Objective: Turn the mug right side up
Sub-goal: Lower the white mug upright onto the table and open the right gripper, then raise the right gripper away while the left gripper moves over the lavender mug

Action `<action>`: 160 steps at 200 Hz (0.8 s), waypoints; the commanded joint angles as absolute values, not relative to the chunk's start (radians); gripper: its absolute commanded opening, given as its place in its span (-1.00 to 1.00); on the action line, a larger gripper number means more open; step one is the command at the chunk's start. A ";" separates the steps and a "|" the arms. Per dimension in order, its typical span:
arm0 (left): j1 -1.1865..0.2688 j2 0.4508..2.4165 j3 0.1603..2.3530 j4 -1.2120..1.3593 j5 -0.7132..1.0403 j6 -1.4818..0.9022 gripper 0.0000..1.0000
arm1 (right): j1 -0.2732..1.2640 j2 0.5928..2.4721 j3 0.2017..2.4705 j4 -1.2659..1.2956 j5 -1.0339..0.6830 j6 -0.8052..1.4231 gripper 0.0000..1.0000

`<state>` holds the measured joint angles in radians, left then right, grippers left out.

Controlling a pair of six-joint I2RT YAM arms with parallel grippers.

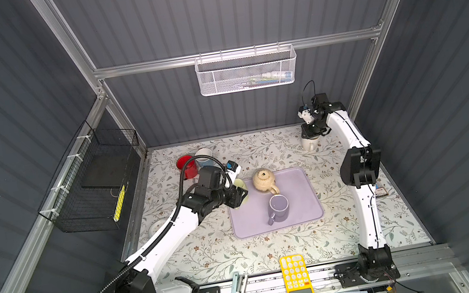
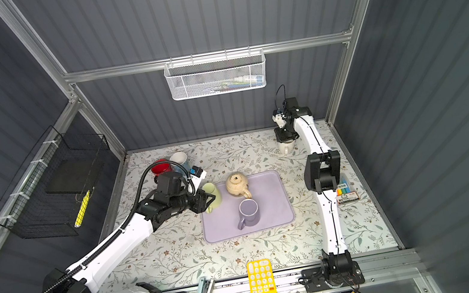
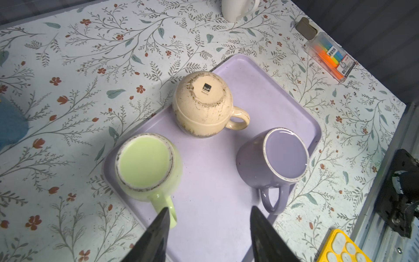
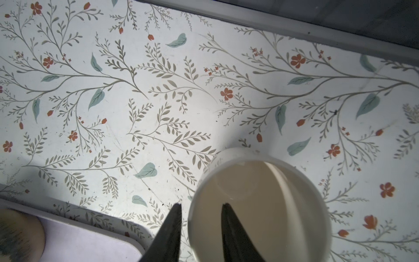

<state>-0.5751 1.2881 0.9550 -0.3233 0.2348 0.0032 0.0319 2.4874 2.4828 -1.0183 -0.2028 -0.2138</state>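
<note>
The white mug stands mouth-up, well beyond the tray's point(image 1: 301, 203) far right corner. The right gripper point(image 4: 201, 205) straddles its wall, jaws narrow and slack, so I'd say the exit is straight up. The left gripper point(image 3: 210, 208) hovers half-wide and empty over the tray's left edge.

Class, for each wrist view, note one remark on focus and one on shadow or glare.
Left wrist view: the fingers are blurred, shadow darkens the table beside the tray, a glint sits on the purple mug. Right wrist view: fingers soft too, the white mug half shaded inside.
</note>
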 commanded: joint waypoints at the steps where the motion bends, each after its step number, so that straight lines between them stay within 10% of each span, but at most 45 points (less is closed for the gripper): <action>1: -0.605 1.248 0.933 -0.302 0.210 -0.017 0.15 | 0.035 2.419 2.482 -1.027 -0.224 -0.192 -0.33; 160: -0.711 1.276 0.896 -0.278 0.146 -0.057 0.20 | 0.035 1.735 1.609 -0.577 -0.313 -0.076 -0.28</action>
